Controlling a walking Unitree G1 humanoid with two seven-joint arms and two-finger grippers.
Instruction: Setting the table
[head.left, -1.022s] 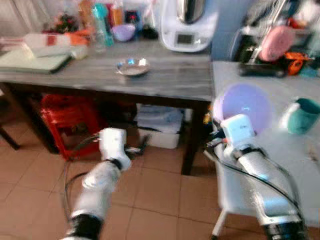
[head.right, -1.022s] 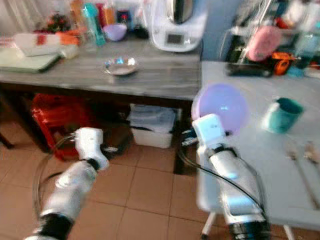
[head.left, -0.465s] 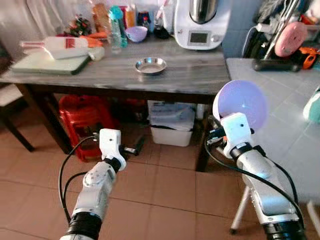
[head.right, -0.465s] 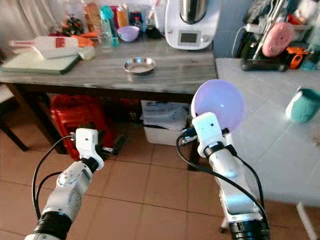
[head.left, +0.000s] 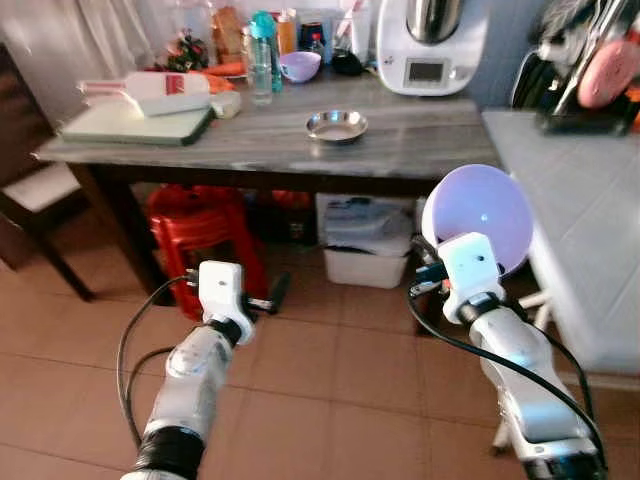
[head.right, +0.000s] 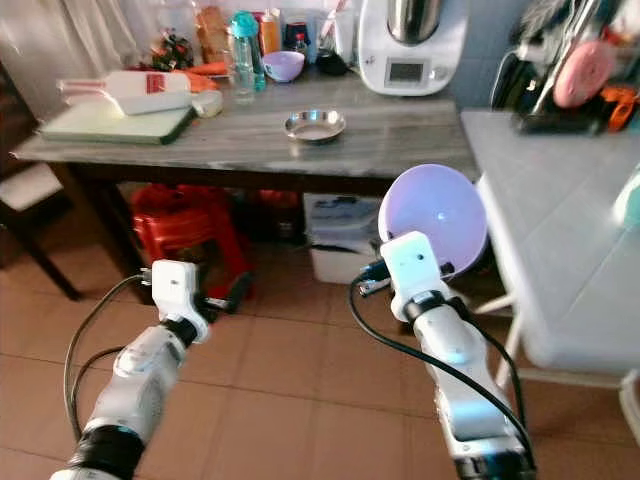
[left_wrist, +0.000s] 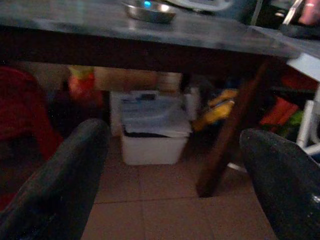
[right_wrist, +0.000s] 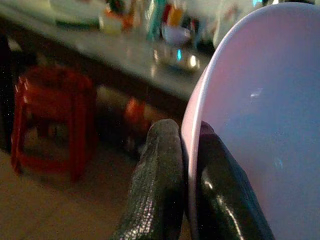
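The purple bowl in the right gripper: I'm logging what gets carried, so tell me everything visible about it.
The purple bowl is a pale lilac, smooth, glossy bowl that looks like plastic, round and apparently empty. It is tipped up nearly on edge, its hollow facing the head camera. The right gripper pinches its rim, one of the black fingers on each side of the wall. It is held in the air above the tiled floor, between the grey-topped table and the white table, touching neither.
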